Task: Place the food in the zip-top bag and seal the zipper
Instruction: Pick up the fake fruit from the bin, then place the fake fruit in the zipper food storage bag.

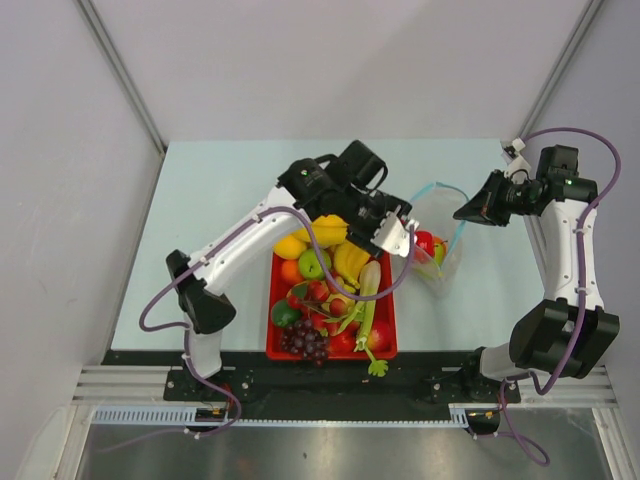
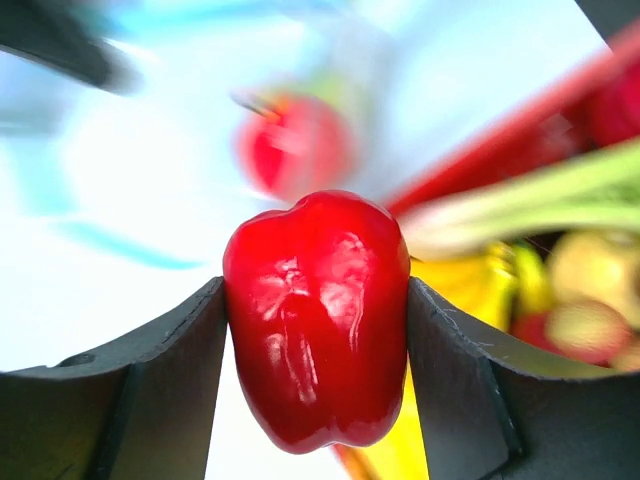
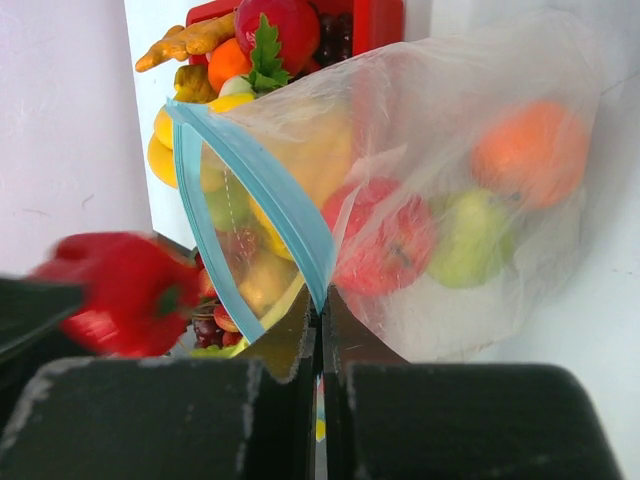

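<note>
- Left gripper (image 2: 318, 292) is pinching a red pepper (image 2: 318, 330) just beside the bag (image 3: 480, 300).
- Right gripper (image 3: 320, 335), jaws pressed together, is holding the zipper (image 3: 262, 192) open.
- Some fruits (image 3: 385, 245) are lying inside; more are waiting in the tray (image 1: 270, 340); sealing is still pending.

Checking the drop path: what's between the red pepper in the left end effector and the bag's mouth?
Nothing: the right wrist view shows the pepper just beside the zipper of the bag, the gap bare.
</note>
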Motion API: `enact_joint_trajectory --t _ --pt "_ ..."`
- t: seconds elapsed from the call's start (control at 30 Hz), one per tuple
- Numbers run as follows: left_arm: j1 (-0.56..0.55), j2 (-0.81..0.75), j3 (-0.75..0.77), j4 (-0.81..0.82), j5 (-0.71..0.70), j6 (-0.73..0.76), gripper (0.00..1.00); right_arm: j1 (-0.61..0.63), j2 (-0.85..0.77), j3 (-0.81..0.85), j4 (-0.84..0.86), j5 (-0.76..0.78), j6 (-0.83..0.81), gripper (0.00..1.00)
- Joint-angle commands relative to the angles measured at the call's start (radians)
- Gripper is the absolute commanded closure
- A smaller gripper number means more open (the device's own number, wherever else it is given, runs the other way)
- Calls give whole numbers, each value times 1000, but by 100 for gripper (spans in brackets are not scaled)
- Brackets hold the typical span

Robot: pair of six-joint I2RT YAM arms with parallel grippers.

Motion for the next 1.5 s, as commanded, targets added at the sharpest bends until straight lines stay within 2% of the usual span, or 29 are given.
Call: enact_joint_trajectory --t 0.0,0.03,0.07,0.17,0.33,0.57,0.6,0.63,0.73,0.77,0.97,1.07,1.17,1.2,1.3,1.4,1.47 --pt "6 -30 143 115 136 -92 50 10 -3 2 6 -10 -13 100" --pt "5 -37 130 173 138 -144 49 13 -3 4 7 -8 -14 100" --pt "4 -49 90 301 134 -165 48 14 -3 4 7 -8 -14 100" --pt "-3 -18 61 437 91 -187 46 18 -5 4 15 -8 -10 100" --pt "-8 75 104 475 60 -236 46 14 -11 4 12 -10 -10 100" --pt "-35 142 45 610 -55 -241 37 8 -13 4 7 -13 -11 100" --pt "-37 147 39 620 -67 -236 33 7 -10 2 7 -17 -11 100" --pt "-45 145 24 638 -87 -233 21 7 -10 2 9 -18 -10 100" --pt "-49 132 19 685 -121 -277 1 4 -7 4 6 -19 -14 100" --pt "-48 125 31 689 -126 -296 0 4 -5 4 4 -18 -14 100" --pt "-39 26 33 628 -89 -376 0 -13 15 4 7 -18 -16 100" --pt "-3 -40 -16 559 -22 -449 0 -35 21 5 6 -37 -20 100" --pt "61 -115 -105 491 76 -497 0 -48 21 14 6 -74 -20 100" --pt "102 -132 -128 423 168 -498 0 -48 18 19 6 -74 -23 100" --pt "168 -183 -191 249 312 -472 4 -47 20 21 -11 -70 -46 100" --pt "189 -224 -241 58 339 -390 9 -47 24 21 -28 -65 -63 100" --pt "189 -255 -312 -12 357 -318 10 -47 26 21 -27 -67 -63 100"
